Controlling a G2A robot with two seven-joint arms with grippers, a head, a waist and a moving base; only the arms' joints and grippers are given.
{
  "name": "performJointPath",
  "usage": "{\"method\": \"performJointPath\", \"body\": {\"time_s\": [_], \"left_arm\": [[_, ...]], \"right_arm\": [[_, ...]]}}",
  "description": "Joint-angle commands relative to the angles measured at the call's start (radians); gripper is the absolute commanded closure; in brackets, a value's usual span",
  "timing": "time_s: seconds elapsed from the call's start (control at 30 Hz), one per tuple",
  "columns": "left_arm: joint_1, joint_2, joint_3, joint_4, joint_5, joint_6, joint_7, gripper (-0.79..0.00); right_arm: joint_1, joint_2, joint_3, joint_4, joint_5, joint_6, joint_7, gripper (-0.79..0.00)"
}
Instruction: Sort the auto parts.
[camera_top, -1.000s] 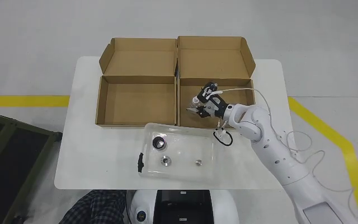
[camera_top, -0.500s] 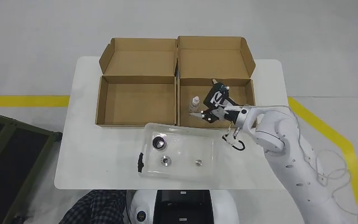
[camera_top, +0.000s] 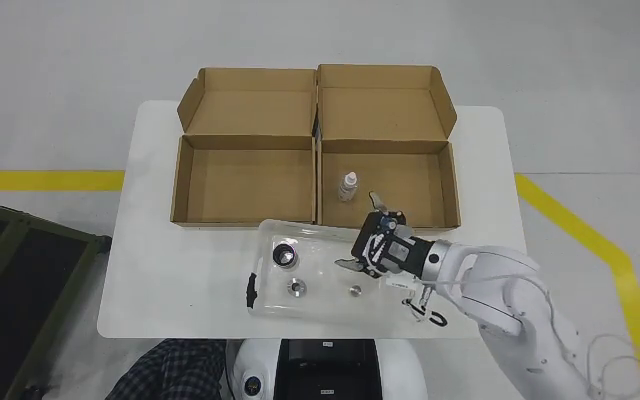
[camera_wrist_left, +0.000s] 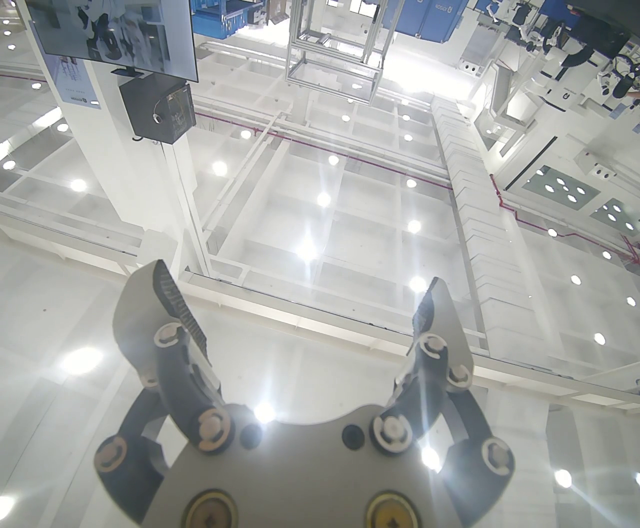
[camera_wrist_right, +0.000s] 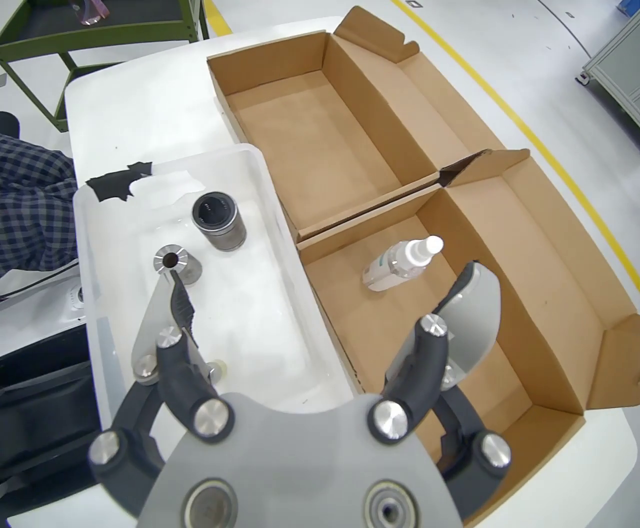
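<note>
My right hand (camera_wrist_right: 324, 275), wide open and empty, hangs over the clear tray (camera_wrist_right: 260, 160). To grip well, I should straddle 1 piece squarely, likely the small metal part (camera_top: 354, 290), get low, then close.

Holds the white right arm (camera_top: 500, 290) angled in from the near right, wrist turned leftward, with the right grey-and-black two-finger gripper (camera_top: 358, 232) spread wide and empty. Points the left grey-and-black gripper (camera_wrist_left: 295, 280) upward at a slant, fingers likewise wide apart, gripping nothing.
</note>
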Motion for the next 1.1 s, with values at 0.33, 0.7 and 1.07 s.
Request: {"method": "performJointPath", "body": {"time_s": [0.33, 0.7, 1.07], "left_arm": [[0.0, 0.0, 0.0, 0.0, 0.0, 0.0, 0.0, -0.785], [0.0, 0.0, 0.0, 0.0, 0.0, 0.0, 0.0, -0.785], [0.0, 0.0, 0.0, 0.0, 0.0, 0.0, 0.0, -0.785]], "right_arm": [[-0.083, 0.019, -0.015, -0.037, -0.025, -0.08, 0.105, -0.785], [-0.069, 0.03, -0.047, -0.02, 0.008, -0.108, 0.241, -0.763], [-0.036, 0.037, -0.071, 0.025, 0.057, -0.103, 0.311, -0.483]]}}
